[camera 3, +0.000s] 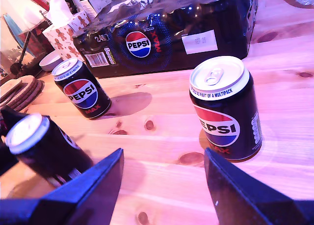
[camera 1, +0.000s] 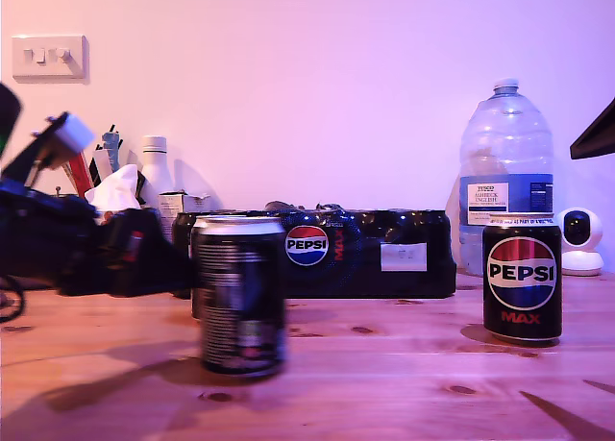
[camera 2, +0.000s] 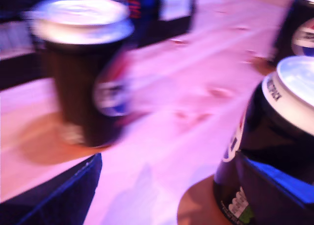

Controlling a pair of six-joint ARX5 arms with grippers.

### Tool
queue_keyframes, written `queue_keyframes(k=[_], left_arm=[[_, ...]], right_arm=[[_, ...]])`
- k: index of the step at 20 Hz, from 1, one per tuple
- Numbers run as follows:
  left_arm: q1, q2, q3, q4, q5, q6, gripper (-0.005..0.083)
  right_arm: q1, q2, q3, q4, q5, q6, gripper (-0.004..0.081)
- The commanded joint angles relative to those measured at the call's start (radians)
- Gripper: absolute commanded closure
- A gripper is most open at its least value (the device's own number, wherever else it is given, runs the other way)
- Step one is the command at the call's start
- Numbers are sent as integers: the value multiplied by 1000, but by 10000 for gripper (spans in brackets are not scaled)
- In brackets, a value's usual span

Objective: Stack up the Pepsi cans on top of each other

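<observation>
Nearest the front edge of the wooden bench point(camera 1: 384, 364), towards the exterior view's left: a blurred Pepsi can point(camera 1: 238, 297), upright. At that can, my first gripper point(camera 2: 169, 186), fingers spread wide, one finger against the can's side, bare wood between them. Towards the exterior view's right: a second Pepsi can point(camera 1: 522, 278), upright, and near it my second gripper point(camera 3: 164, 186), fingers apart, holding nothing. Further back: a third Pepsi can point(camera 3: 83, 90), just before the black multipack point(camera 1: 375, 254). Beyond, a water bottle point(camera 1: 506, 172).
</observation>
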State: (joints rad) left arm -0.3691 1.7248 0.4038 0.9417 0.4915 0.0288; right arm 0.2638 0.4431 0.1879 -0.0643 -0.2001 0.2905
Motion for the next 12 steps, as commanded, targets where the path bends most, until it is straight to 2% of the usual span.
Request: queue_keyframes(k=[1,5,12], left_arm=[[-42,5,-2,1,4,-5,-9],[-111,5,-2,2,-40,-3,-9],[-103,-3,-2,-6,-40,-2,-9]], right_arm=[[5,6,-6,7,2,-2,307],[5,6,-6,7,2,-1,307],[5,6,-6,6,24,-3,307]])
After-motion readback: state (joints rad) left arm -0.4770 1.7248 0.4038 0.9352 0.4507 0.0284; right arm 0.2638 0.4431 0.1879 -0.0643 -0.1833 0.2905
